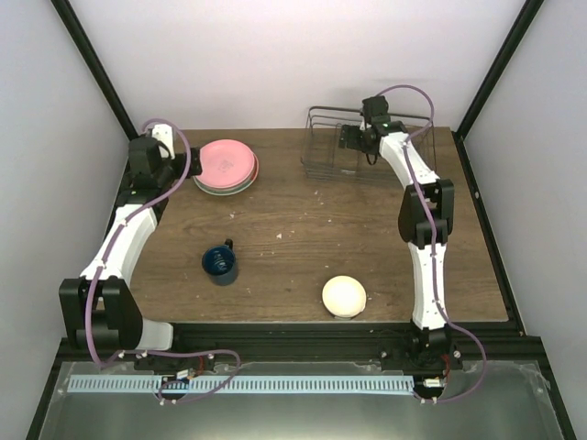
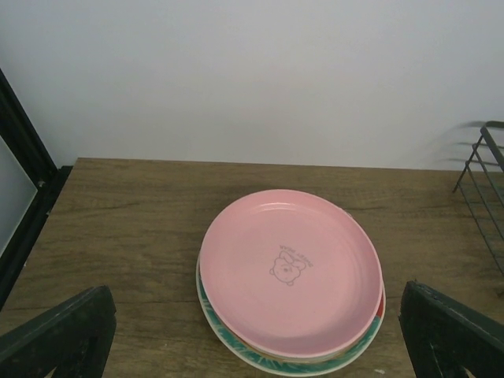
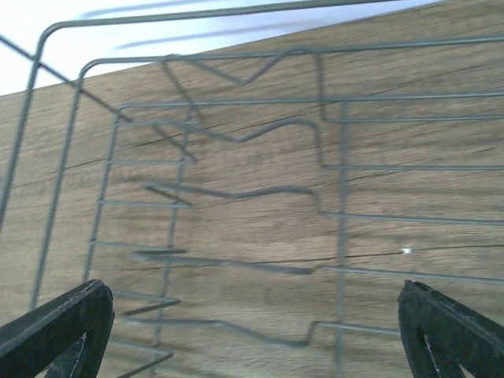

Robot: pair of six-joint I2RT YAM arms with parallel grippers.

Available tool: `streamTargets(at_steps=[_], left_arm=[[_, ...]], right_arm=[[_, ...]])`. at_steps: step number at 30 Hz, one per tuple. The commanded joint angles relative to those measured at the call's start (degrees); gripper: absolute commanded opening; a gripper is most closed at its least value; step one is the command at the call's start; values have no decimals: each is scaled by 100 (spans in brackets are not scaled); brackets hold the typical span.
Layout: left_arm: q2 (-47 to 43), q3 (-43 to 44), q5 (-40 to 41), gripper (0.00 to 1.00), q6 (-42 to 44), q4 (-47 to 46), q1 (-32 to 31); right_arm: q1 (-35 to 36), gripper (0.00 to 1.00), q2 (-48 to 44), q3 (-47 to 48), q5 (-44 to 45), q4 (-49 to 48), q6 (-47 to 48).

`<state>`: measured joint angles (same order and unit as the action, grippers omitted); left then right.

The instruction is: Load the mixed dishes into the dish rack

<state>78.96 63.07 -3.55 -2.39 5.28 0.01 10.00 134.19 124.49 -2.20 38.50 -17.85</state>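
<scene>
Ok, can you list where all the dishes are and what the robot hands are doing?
plates: pink plate on top, teal-rimmed plate under it, far left
mug: dark blue mug, front left of table
bowl: cream bowl, near edge
rack: dish rack, far right, looks empty
left: left gripper open, facing the plates
right: right gripper open, over the rack

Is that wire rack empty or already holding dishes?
Empty: the dish rack shows only bare wires over wood, and the pink plate, mug and bowl sit out on the table.
</scene>
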Motion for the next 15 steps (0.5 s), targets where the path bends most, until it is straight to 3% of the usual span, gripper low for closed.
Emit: streamTargets(at_steps=[1, 15], left_arm=[[-29, -108, -101, 100, 33, -34, -34], [186, -137, -75, 100, -27, -31, -89]], right_arm=[[228, 100, -37, 281, 164, 119, 52], [279, 100, 169, 29, 279, 461, 14]])
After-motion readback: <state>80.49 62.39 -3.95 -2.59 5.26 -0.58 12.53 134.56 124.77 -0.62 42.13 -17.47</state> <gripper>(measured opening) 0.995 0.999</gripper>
